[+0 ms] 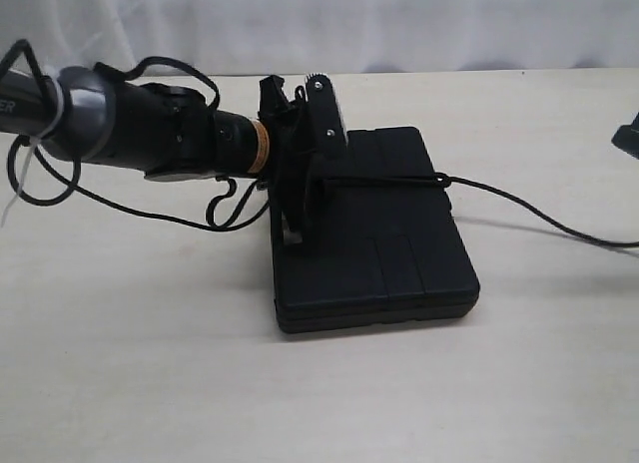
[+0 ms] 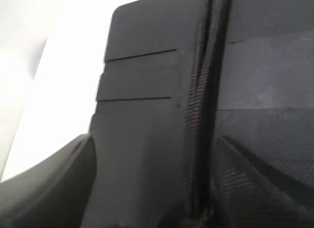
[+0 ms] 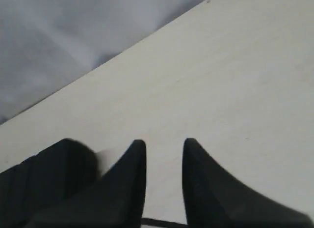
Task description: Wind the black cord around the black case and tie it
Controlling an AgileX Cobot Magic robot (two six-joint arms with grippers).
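Black cord (image 1: 399,181) lies across black case (image 1: 399,258) on counter (image 1: 150,373), tail trailing right. Left jaws wide open astride it; right jaws slightly parted. Judged mid-wrap; next needs cord regrasped.

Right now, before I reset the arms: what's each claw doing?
Left claw: open, straddling the black cord.
Right claw: narrowly open, fingertips empty.

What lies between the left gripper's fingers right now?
The black cord, lying straight along the black case, runs between the left gripper's wide-open fingers, nearer one finger than the other. The left wrist view shows this.
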